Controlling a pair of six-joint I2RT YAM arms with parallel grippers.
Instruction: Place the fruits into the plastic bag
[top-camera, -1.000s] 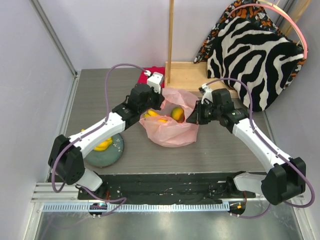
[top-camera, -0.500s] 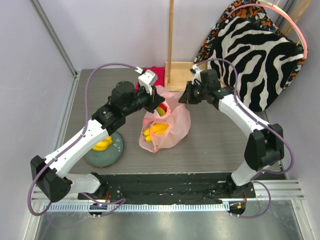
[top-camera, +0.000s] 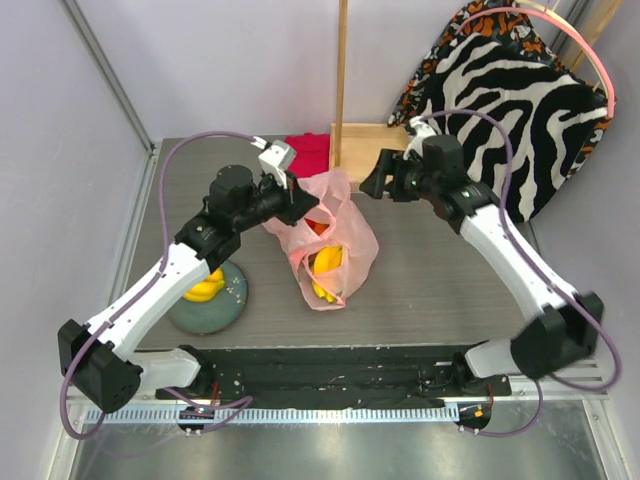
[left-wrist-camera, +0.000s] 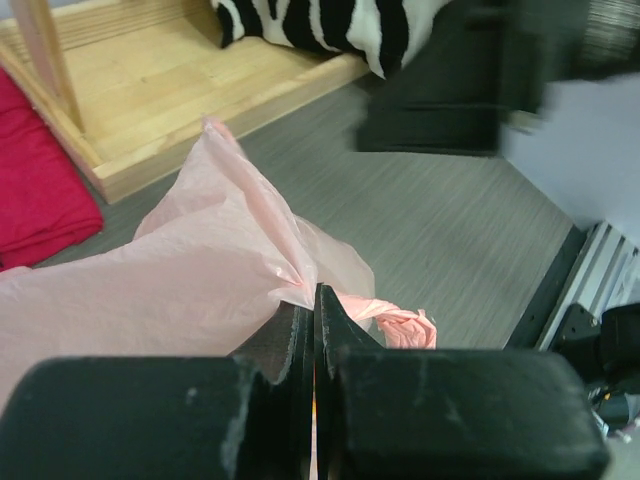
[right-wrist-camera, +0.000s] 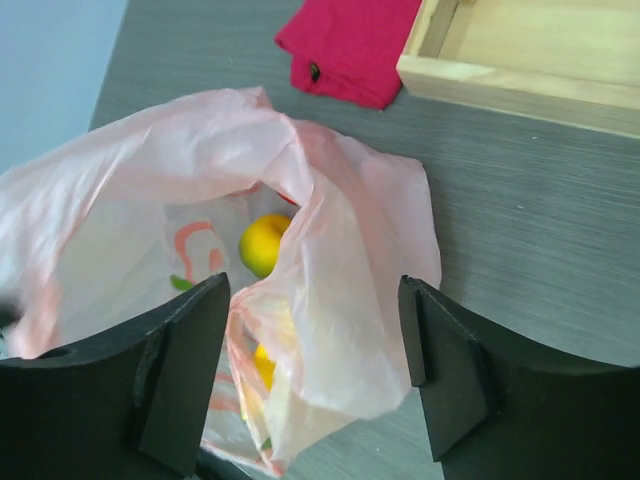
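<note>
The left gripper (top-camera: 292, 198) has its fingers pressed tight together on a fold of the bag (top-camera: 338, 245), at the rim, a little above the centre of the top view. Its wrist view shows pink film bunched right at the closed tips. That pinch looks to be what holds the bag up tall and narrow, so the load sinks to the bottom rather than rolling out.

Looking down through the mouth in the right wrist view, there's a round fruit (right-wrist-camera: 262, 243), yellow-orange, with more yellow below it.

The right gripper (top-camera: 372, 186), just right of the bag's top and clear of it, has its fingers spread wide with nothing between them. I'd guess it's free for the next fetch.

At lower left, yellow fruit (top-camera: 205, 290) sits on the plate (top-camera: 228, 308), half under the left arm, so the job isn't done.
</note>
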